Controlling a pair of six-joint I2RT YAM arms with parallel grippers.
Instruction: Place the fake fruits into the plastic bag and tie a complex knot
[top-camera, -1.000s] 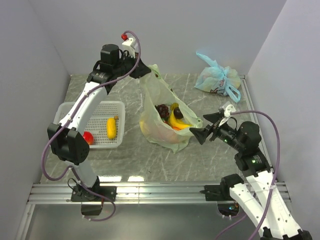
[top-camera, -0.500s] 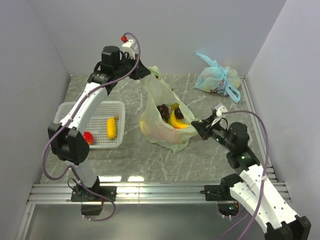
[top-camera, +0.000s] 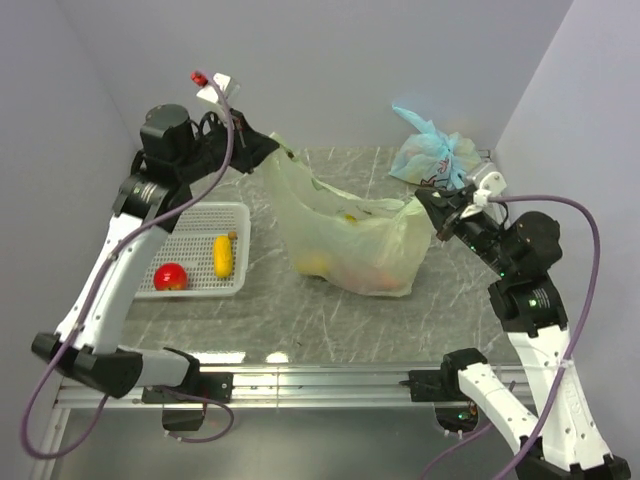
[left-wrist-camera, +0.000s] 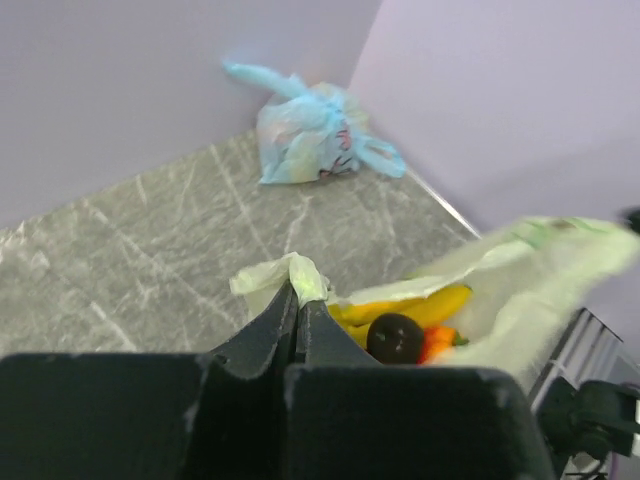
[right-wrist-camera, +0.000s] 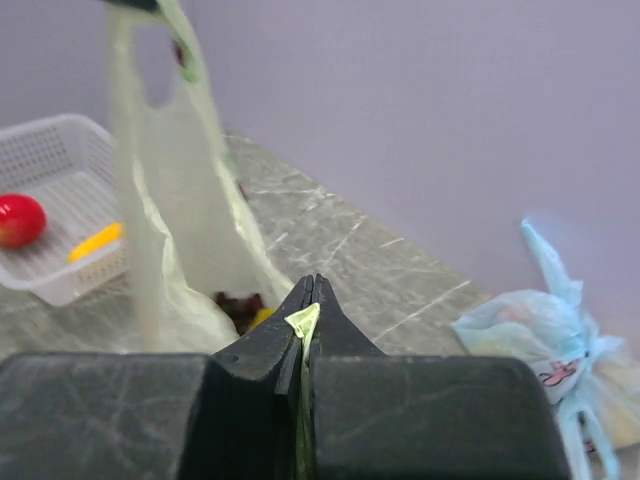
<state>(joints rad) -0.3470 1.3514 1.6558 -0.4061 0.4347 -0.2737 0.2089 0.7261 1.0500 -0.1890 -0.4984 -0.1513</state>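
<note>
Bag (top-camera: 360, 245) stretches across the bench (top-camera: 300, 320) centre, left claw (top-camera: 268, 150) pinching one handle (left-wrist-camera: 290, 270) at 11 o'clock, right claw (top-camera: 433, 207) pinching the other at 2. Some fruits (left-wrist-camera: 400, 335) sit inside; an apple (top-camera: 171, 276) and yellow fruit (top-camera: 223, 256) wait in the basket (top-camera: 200, 212) at 9. No knot yet.

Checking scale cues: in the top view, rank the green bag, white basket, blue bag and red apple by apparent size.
Largest to smallest:
green bag
white basket
blue bag
red apple
</note>
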